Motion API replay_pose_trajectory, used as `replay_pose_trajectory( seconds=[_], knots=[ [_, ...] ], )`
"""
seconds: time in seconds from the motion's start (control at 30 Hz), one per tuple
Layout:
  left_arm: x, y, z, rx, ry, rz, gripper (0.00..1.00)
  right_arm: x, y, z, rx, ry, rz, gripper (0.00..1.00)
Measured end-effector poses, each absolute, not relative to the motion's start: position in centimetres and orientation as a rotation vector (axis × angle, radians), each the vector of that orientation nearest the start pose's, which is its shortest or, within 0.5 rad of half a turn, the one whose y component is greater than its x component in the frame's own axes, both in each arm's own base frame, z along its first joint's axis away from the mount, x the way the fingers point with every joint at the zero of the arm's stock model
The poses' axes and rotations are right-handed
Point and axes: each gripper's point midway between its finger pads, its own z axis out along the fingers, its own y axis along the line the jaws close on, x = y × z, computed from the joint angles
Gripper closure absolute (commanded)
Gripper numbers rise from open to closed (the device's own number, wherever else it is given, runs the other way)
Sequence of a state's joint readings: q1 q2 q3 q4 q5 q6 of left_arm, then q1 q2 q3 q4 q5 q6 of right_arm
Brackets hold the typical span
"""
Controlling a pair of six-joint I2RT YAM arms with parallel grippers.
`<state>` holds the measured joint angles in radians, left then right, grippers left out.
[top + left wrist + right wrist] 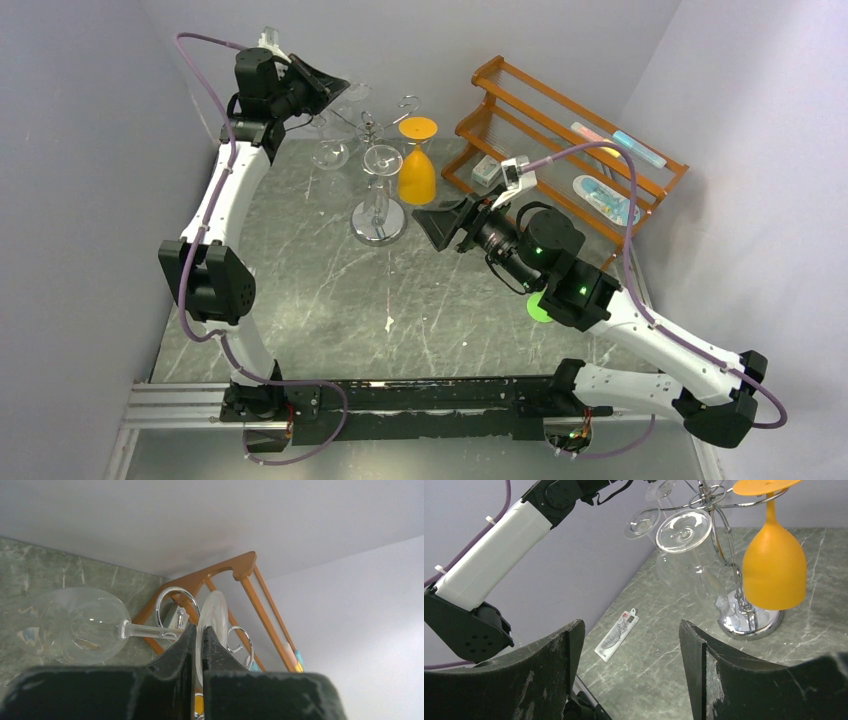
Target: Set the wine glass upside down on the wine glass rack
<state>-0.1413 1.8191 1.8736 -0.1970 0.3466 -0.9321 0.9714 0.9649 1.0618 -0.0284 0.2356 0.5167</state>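
Bright even diffuse light, soft shadows, glints on wine glass rack (754, 624), left end effector (198, 631) blurred

The left arm (226, 192) and right arm (650, 328) share white tubular links between blocky black joints, a thin purple cable (630, 210) trailing loosely along each, small green lights (541, 250) glowing near the right wrist, and black wedge-shaped fingers (549, 680) with scuffed, grey-worn faces on the right hand (631, 630).

I see a clear, glossy wine glass (85, 625), mirror-chrome wire wine glass rack (749, 627), matt orange plastic-looking goblet (774, 565), smooth varnished wooden shelf (240, 567). Right gripper (631, 630) fingers (549, 670) are scuffed matt black.
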Motion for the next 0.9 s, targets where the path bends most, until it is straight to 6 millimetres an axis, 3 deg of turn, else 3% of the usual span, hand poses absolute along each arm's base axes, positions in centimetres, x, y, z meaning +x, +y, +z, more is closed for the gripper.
replay_pose_trajectory(
  seconds=[0.53, 0.77, 0.9],
  knots=[
    [51.8, -18.9, 38.3, -0.457, 1.792, -1.262, 0.95, 22.1, 28.5, 39.3, -0.151, 1.593, 1.003, 0.28],
    [51.9, -19.5, 40.8, -0.414, 1.696, -1.348, 0.95, 22.1, 28.5, 39.4, -0.140, 1.596, 1.014, 0.28],
    [52.8, -19.4, 40.7, -0.422, 1.678, -1.344, 0.95, 22.1, 28.5, 39.2, -0.137, 1.595, 1.014, 0.28]
  ],
)
